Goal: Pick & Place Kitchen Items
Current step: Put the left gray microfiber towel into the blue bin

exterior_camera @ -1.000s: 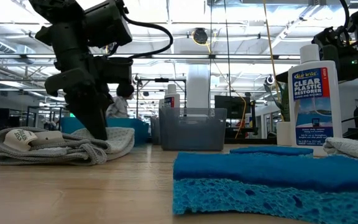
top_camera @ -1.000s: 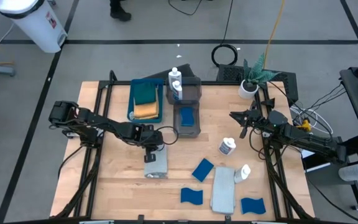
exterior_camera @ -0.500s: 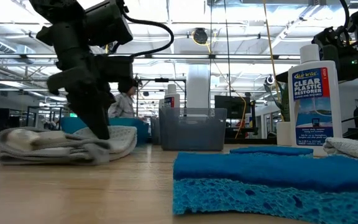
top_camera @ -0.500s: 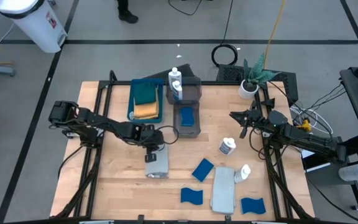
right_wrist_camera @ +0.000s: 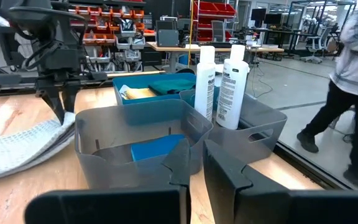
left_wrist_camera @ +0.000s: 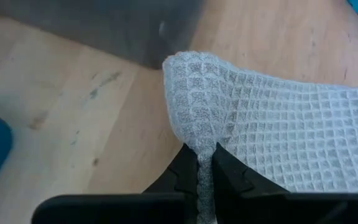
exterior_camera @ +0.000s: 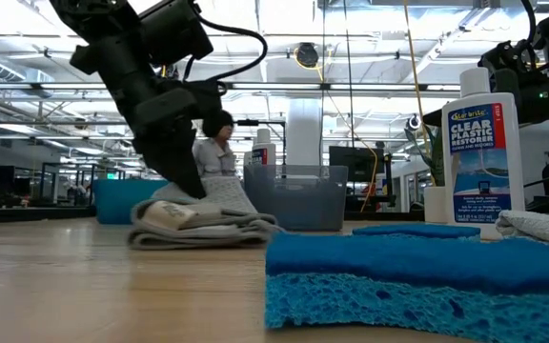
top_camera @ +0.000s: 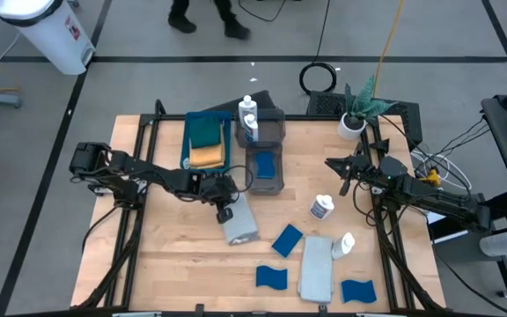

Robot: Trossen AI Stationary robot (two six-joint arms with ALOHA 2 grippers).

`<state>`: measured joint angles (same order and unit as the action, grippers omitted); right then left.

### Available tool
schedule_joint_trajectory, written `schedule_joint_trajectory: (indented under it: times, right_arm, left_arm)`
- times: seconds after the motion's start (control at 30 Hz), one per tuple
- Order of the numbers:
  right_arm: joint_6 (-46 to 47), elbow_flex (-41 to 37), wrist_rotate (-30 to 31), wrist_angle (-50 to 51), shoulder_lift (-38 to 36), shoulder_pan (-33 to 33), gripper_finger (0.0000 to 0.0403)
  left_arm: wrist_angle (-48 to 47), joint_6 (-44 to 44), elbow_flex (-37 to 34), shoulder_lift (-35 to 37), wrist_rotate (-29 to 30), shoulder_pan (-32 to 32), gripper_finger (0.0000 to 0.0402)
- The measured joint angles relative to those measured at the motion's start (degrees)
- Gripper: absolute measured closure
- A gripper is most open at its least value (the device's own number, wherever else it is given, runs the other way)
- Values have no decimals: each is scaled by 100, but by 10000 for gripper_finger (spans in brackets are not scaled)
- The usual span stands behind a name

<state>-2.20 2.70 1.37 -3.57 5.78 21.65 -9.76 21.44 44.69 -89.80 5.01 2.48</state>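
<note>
Left arm lies low across the table from its base at the left edge, elbow bent, wrist angled down toward the table centre. Left gripper (top_camera: 224, 210) fingers pinched tight on a raised fold of the light grey cloth (top_camera: 238, 224); in the left wrist view the two dark fingers (left_wrist_camera: 188, 176) squeeze a ridge of the waffle weave of that cloth (left_wrist_camera: 278, 124), the rest spreading flat on the wood. Cloth sits just in front of the grey bin (top_camera: 265, 180) that holds a blue sponge (top_camera: 265, 165). In the low view the gripper (exterior_camera: 187, 187) slants down onto the cloth's top, cloth bunched beneath it.

Right arm reaches in from the right edge, forearm level, gripper (top_camera: 345, 183) above the table near the right rear, fingers closed on nothing. Its wrist view looks across at the bins, two white bottles (right_wrist_camera: 232, 84) upright in the rear bin.

Blue tray (top_camera: 187, 143) at the rear holds a dark green cloth (top_camera: 205, 132) and an orange cloth (top_camera: 206, 156). Loose on the table front: a second grey cloth (top_camera: 316, 268), three blue sponges (top_camera: 286, 239), one bottle (top_camera: 322, 208) near the centre-right, another (top_camera: 344, 244) touching the second cloth's edge
</note>
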Motion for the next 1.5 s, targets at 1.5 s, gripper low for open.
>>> schedule_joint_trajectory:
  times: [1.5]
  right_arm:
    - [0, 0, 2, 0, 0, 2, 383]
  left_arm:
    - [396, -243, 0, 0, 366, 179, 385]
